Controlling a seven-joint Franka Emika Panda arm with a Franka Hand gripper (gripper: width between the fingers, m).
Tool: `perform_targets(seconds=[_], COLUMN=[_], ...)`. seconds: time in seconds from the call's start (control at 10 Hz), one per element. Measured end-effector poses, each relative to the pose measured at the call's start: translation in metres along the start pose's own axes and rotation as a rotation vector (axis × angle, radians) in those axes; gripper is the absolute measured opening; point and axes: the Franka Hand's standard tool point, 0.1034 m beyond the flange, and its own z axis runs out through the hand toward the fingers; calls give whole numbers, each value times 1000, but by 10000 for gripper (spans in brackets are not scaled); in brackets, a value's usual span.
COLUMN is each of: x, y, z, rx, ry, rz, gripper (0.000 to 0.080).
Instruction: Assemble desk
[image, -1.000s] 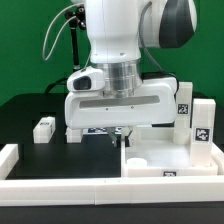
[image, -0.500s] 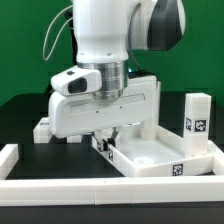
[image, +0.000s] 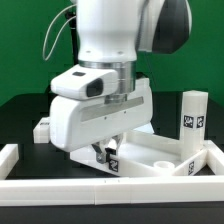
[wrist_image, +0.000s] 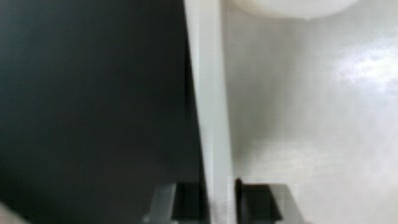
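The white tray-like desk top (image: 165, 158) lies on the black table at the exterior view's right, turned at an angle, rim up. My gripper (image: 105, 155) is low at the middle of its near-left side, shut on the raised rim (wrist_image: 208, 110). In the wrist view the two dark fingertips (wrist_image: 262, 197) sit on either side of the thin white rim wall. One tagged block leg (image: 193, 121) stands upright in a corner of the top at the exterior view's right. Another small leg (image: 42, 127) lies on the table at the left. The other legs are hidden by the arm.
Long white border rails (image: 110, 190) run along the front and up the left side (image: 8, 157) of the table. A round boss (wrist_image: 290, 8) shows inside the desk top. A green wall stands behind.
My gripper has moved toward the exterior view's left and swung round, dragging and turning the desk top with it. The upright leg still stands against the top's rim.
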Motion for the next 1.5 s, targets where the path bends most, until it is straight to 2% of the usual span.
perform_targets(seconds=[0.4, 0.8, 0.9, 1.1, 1.5], x=[-4, 42, 45, 43, 43], y=[2, 10, 10, 10, 11], z=[1, -1, -1, -1, -1], rx=[-2, -73, -87, -82, -88], ry=[-5, 44, 43, 39, 37], rz=[-147, -266, -299, -296, -318], gripper=[60, 62, 65, 65, 65])
